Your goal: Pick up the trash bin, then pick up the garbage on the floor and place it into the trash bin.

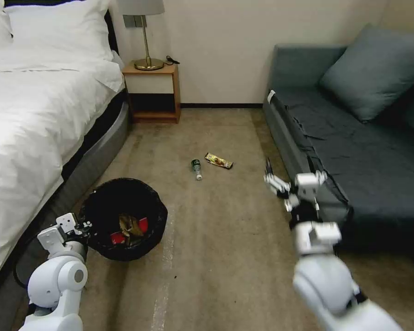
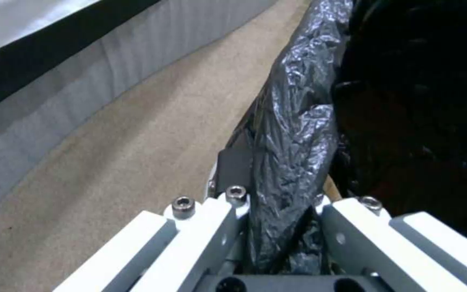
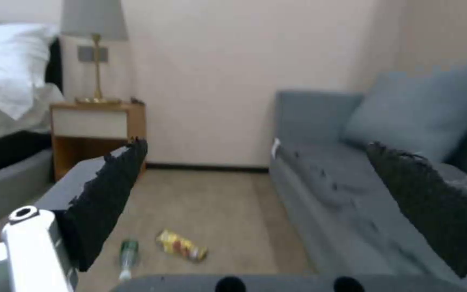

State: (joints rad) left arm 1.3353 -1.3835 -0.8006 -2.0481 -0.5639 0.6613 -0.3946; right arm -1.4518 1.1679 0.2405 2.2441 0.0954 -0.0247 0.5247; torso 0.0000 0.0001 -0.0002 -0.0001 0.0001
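Trash bin (image 1: 126, 220), lined with a crinkled black bag (image 2: 293, 121), sits low at the robot's left, close beside the grey bed base (image 2: 55, 105). The left tool (image 1: 80, 226) is clenched on its near rim: in the left wrist view bunched bag plastic runs up between the white links, and a dark pad (image 2: 233, 164) presses the rim's outer side. Inside the bin lie a red-and-white carton (image 1: 119, 236) and a crumpled tan-brown paper (image 1: 129, 225). A narrow strip of floor (image 1: 225, 239) separates the bin from the bed.

On the right, the right tool (image 1: 269, 177) hangs above the carpet just beside the front edge of the grey-blue sofa (image 1: 354, 156). It is spread wide and grasps nothing; the right wrist view shows its two black pads (image 3: 109, 194) far apart with the bottle and wrapper on the carpet in view between them.

Farther ahead, in the open middle of the floor, a small green bottle (image 1: 197, 168) with a white cap lies on its side, and a gold-brown snack wrapper (image 1: 218, 161) lies just to its right, near but apart from it. Both rest well clear of bed and sofa, with open carpet all around.

Beyond them, a wooden nightstand (image 1: 154, 92) carrying a brass lamp (image 1: 147, 41) stands against the far wall, next to the bed's head.
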